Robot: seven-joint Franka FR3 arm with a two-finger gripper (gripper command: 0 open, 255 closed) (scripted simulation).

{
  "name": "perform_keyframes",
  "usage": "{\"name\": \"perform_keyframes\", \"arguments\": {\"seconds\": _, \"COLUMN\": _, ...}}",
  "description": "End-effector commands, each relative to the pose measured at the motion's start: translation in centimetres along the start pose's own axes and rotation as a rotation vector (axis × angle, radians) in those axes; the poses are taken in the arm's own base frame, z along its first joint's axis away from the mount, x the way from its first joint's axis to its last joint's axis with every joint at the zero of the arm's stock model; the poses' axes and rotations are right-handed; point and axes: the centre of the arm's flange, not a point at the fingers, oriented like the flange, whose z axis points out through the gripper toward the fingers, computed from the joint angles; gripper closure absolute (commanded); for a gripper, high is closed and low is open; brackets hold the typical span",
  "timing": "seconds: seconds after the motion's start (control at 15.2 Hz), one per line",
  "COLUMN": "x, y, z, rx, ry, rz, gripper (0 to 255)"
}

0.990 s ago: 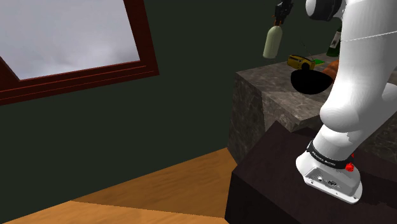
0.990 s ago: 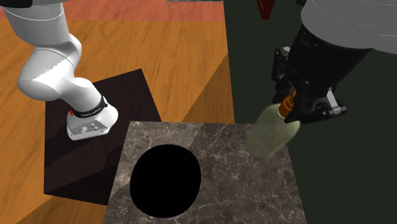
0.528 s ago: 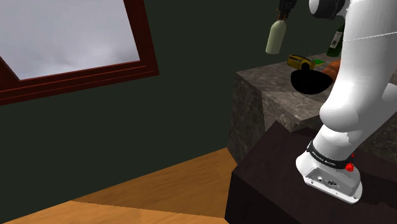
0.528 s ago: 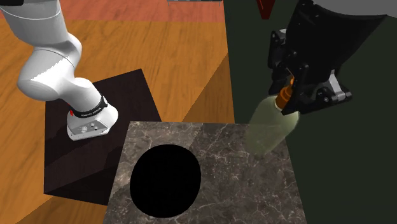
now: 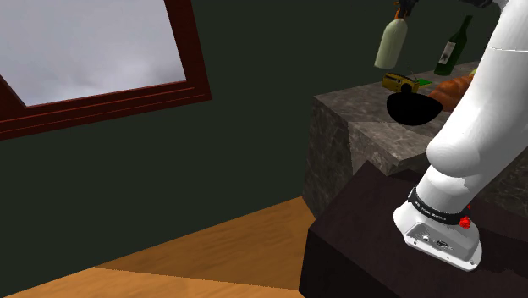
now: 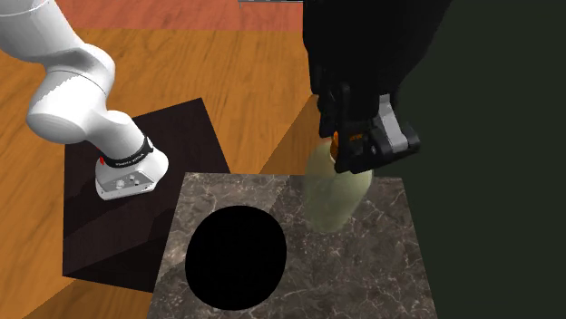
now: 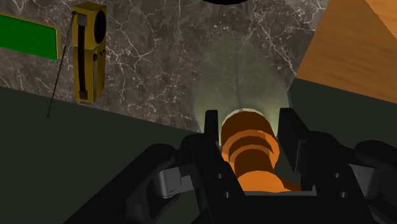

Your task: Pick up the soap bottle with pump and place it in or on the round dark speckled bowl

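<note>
Above the stone counter [image 6: 381, 272], near the round black bowl [image 6: 236, 256], the black gripper [image 7: 249, 124] clasped the pale soap bottle [image 6: 334, 195] by its orange pump neck, apparently mid-carry, needing next a shift over the bowl and lowering.

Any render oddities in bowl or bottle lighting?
Second exterior view: bowl is a flat black blob, no speckle or shading; soap bottle looks translucent. Wrist view: marble counter veins show through it beyond the claw. Shoulder view: dim overall, bowl equally black.
</note>
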Motion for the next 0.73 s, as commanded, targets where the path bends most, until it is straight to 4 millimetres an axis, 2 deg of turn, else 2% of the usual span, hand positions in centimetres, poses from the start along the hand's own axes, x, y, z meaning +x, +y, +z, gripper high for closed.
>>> {"name": "perform_keyframes", "arguments": {"seconds": 0.0, "x": -2.5, "y": -0.2, "z": -0.8, "rx": 0.000, "ry": -0.001, "rz": -0.001, "gripper": 255}}
{"name": "perform_keyframes", "arguments": {"seconds": 0.66, "x": -14.9, "y": 0.0, "z": -5.6, "rx": 0.000, "ry": -0.001, "rz": -0.001, "gripper": 255}}
